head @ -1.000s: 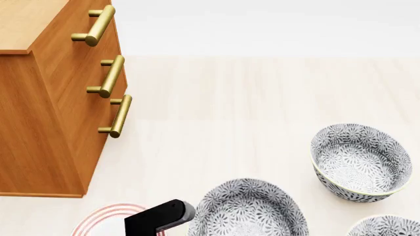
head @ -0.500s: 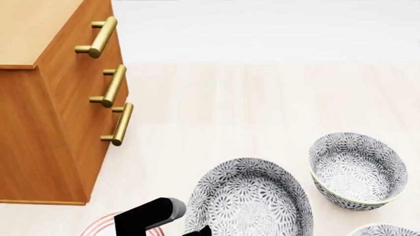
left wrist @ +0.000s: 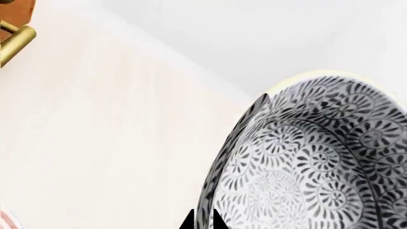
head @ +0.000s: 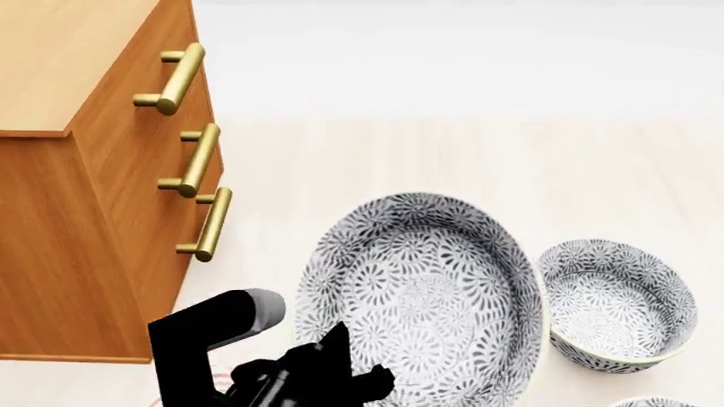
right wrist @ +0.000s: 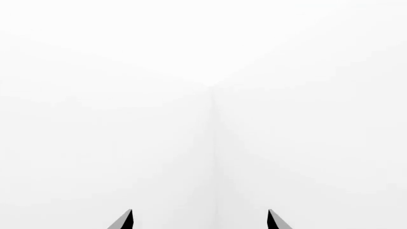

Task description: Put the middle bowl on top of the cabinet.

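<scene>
so left gripper [head: 339,373] clamped on middle bowl [head: 425,292] rim, bowl tilted, off floor. needs raising clear of cabinet [head: 68,76] top edge, levelling before release. right gripper [right wrist: 200,219] spread wide, empty.

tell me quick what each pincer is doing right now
Left pincer: shut on the rim of the deep white ceramic bowl with dark-grey leaf print.
Right pincer: open, holding nothing.

left end effector [head: 339,360]: clamped, raised | right end effector [right wrist: 199,220]: fingers spread apart
</scene>
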You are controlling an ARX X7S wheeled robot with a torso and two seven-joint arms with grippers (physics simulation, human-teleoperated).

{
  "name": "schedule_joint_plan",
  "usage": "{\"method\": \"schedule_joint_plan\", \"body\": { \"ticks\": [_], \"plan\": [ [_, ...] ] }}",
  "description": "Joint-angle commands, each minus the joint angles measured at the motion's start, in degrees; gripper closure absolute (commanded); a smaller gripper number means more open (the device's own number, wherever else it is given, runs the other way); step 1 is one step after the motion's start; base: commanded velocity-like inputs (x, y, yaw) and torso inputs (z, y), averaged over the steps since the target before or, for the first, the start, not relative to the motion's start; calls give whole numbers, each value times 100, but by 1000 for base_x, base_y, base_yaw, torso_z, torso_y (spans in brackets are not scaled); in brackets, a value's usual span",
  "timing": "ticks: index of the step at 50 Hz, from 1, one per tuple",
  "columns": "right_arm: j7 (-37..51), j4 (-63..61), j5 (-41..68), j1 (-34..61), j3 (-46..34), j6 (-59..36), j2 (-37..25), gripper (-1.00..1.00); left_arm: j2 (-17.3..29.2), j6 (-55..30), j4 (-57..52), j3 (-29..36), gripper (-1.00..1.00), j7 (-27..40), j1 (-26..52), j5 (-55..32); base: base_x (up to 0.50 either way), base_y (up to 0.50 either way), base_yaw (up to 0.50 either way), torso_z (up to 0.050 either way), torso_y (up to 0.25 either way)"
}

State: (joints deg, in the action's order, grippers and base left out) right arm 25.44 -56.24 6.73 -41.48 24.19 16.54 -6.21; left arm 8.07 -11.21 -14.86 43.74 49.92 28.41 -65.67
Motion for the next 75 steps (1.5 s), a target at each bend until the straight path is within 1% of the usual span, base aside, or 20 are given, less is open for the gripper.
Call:
{"method": "schedule_joint_plan", "body": {
  "ticks": [1, 8, 11, 21, 25, 28, 33, 34, 39, 41, 43, 45, 53, 57, 58, 59, 60, 63, 72, 75],
  "plan": [
    [27, -40, -47, 7, -34, 11, 6, -100, 183, -168, -1031, -178, 100, 543, 589, -47, 0, 0, 0, 50, 164],
    [44, -54, -44, -33, -17, 80, 15, -100, 305, -397, -1530, -278, 100, 892, 1133, -28, 0, 0, 0, 50, 164],
    [52, -33, -82, 25, -57, 50, 6, -100, 378, -770, -1848, -374, 100, 1411, 1741, -226, 0, 0, 0, 49, 140],
    [107, -27, -212, 172, -189, -41, -11, -100, 385, -1281, -2210, -554, 100, 2164, 2800, -848, 0, 0, 0, 0, 0],
    [140, -47, -301, 272, -281, -157, -19, -100, 380, -1494, -2191, -741, 100, 2881, 3356, -1506, 0, 0, 0, 0, 0],
    [164, -65, -337, 276, -311, -156, -13, -100, 419, -1544, -2096, -922, 100, 3095, 3731, -1932, 0, 0, 0, 0, 0],
    [215, -95, -371, 304, -353, -202, -14, -100, 512, -1624, -1531, -1241, 100, 3538, 4460, -2952, 0, 0, 0, 0, 0],
    [232, -87, -361, 326, -355, -228, -18, -100, 574, -1691, -1331, -1256, 100, 3802, 4679, -3077, 0, 0, 0, 0, 0],
    [271, -170, -455, 389, -450, -375, -27, -100, 619, -1741, -932, -1368, 100, 3907, 5182, -3672, 0, 0, 0, 0, 0],
    [285, -196, -475, 383, -471, -402, -27, -100, 872, -1373, -701, -987, 100, 4003, 5483, -3934, 0, 0, 0, 0, 0],
    [304, -234, -477, 361, -475, -413, -27, -100, 1449, -234, -541, 82, 100, 4006, 6098, -4443, 0, 0, 0, 0, 0],
    [320, -267, -480, 344, -479, -426, -34, -100, 1726, 476, -351, 826, 100, 4002, 6579, -4938, 0, 0, 0, 0, 0],
    [373, -286, -467, 345, -485, -459, -100, -100, 1564, 468, 1062, 1188, 100, 3931, 7076, -5742, 0, 0, 0, 0, 0],
    [406, -256, -426, 339, -456, -446, -129, -100, 1672, 1078, 1565, 2010, 100, 3993, 7642, -6116, 0, 0, 0, 0, 0],
    [415, -241, -417, 334, -449, -435, -132, -100, 1708, 1243, 1747, 2398, 100, 4000, 7909, -6307, 0, 0, 0, 0, 0],
    [420, -238, -415, 331, -450, -434, -137, -100, 1702, 1375, 1828, 2484, 100, 3985, 7969, -6377, 0, 0, 0, 0, 0],
    [425, -253, -419, 319, -450, -433, -139, -100, 1746, 1632, 2013, 3000, 100, 4002, 8290, -6653, 0, 0, 0, 0, 0],
    [450, -278, -396, 263, -410, -395, -143, -100, 1751, 1988, 2384, 3999, 100, 4001, 8951, -6863, 0, 0, 0, 0, 0],
    [511, -310, -385, 211, -401, -369, -166, -100, 1459, 1634, 3706, 4365, 100, 3881, 9175, -7325, 0, 0, 0, 0, 0],
    [522, -317, -435, 242, -454, -411, -174, -100, 1398, 1587, 3996, 4652, 100, 3900, 9414, -7056, 0, 0, 0, 0, 0]
  ]
}}
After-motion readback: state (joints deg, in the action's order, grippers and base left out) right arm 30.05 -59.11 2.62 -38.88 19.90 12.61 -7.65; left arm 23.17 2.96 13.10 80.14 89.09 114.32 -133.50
